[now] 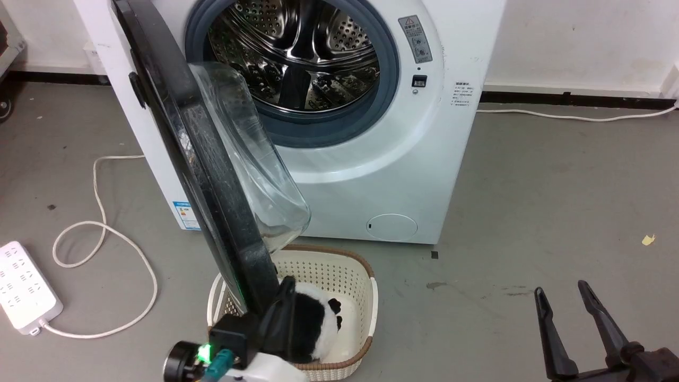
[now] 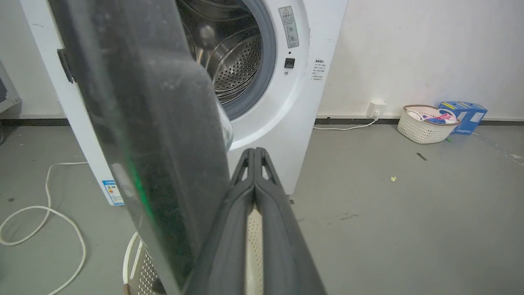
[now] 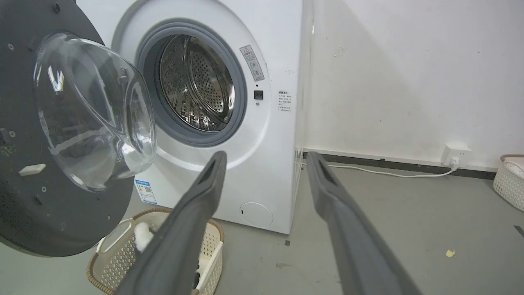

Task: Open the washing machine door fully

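Note:
The washing machine door (image 1: 212, 175), a glossy black disc with a clear glass bowl (image 1: 254, 159), stands swung out from its hinge at the machine's left, nearly edge-on to the head view. The steel drum (image 1: 302, 53) lies exposed behind it. My left gripper (image 1: 288, 284) is shut with nothing between its fingers, lying against the bowl side of the door's lower rim. In the left wrist view the door (image 2: 155, 123) fills the left, beside that gripper (image 2: 254, 151). My right gripper (image 1: 562, 287) hangs open at the lower right, far from the door (image 3: 24, 213).
A cream basket (image 1: 339, 270) holding a black-and-white plush toy (image 1: 318, 318) sits on the floor under the door. A white power strip (image 1: 21, 286) and looped cable (image 1: 106, 228) lie at the left. A second basket (image 2: 423, 127) and a blue box (image 2: 462, 114) stand by the wall.

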